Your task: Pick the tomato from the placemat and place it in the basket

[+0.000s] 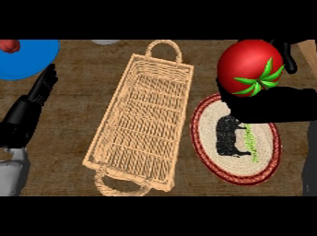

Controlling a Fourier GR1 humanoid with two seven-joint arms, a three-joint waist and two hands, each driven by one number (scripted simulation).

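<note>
Red tomato (248,64), grasped in the right hand (277,103) above the placemat (260,173) at right, awaits transfer to the wicker basket (114,120) at centre, left hand (35,99) resting released.

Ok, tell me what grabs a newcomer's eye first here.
The big red tomato at upper right, lifted above the round placemat in the right hand, whose fingers curl round it. Next, the long wicker basket lying lengthwise in the middle. The left hand rests open at the left edge, below a blue plate.
</note>
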